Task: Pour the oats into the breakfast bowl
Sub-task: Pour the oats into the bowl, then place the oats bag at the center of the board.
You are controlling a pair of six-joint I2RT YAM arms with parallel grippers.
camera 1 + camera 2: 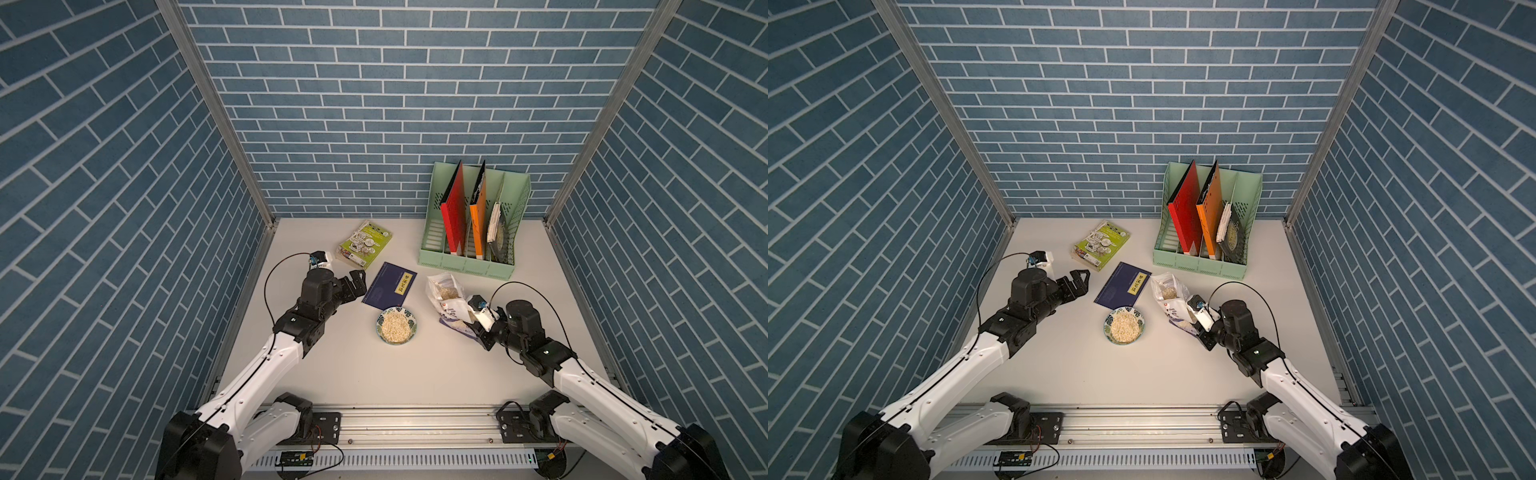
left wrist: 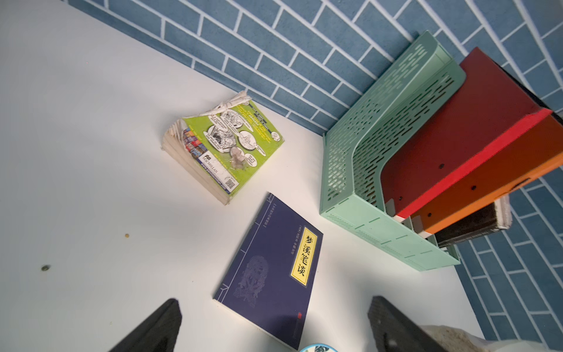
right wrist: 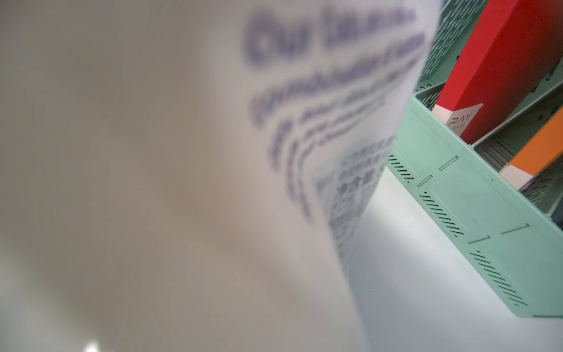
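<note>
Oats fill the breakfast bowl on the bench; pouring looks done. My right hand grips the pouch just beside it, left hand open. Next: stand pouch, release gently.

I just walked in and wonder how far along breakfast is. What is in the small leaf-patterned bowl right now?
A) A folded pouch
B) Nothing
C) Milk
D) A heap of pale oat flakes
D: in a top view the breakfast bowl is filled with pale oats, while the pouch is beside it, apart, gripped by the right hand.
</note>
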